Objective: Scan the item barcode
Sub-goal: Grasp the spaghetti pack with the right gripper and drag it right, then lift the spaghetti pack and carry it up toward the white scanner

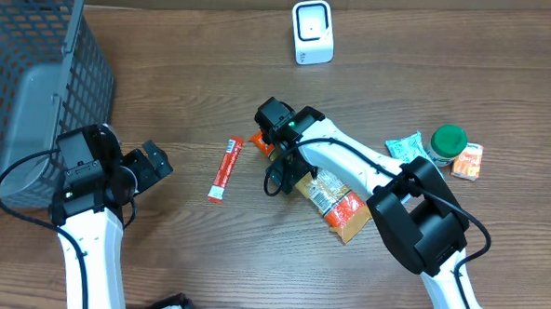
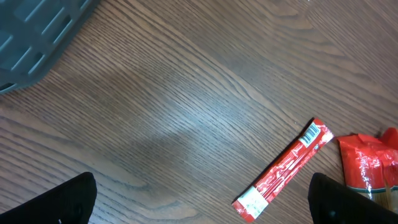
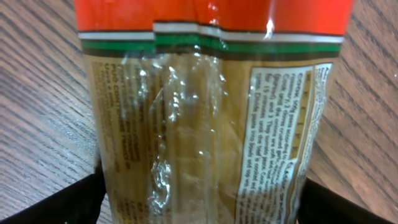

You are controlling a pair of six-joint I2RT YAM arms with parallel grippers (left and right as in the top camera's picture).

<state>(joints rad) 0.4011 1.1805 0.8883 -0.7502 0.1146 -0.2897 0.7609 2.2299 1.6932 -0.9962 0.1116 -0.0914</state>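
Straddling the snack packet with the right gripper, can't tell if clamped.
Hovering the left gripper, spread wide apart, near the red sachet.

1. The bench is brown with streaky wood grain.
2. The basket is grey, a lattice of small openings.
3. The scanner is white with a grey face.
4. The stick packet is red with white ends; 1 end carries a black barcode.
5. The noodle packet is clear over tan, with orange-red, white and green bands and black print.
6. The pouch is teal, the lid green, and the small packet orange.
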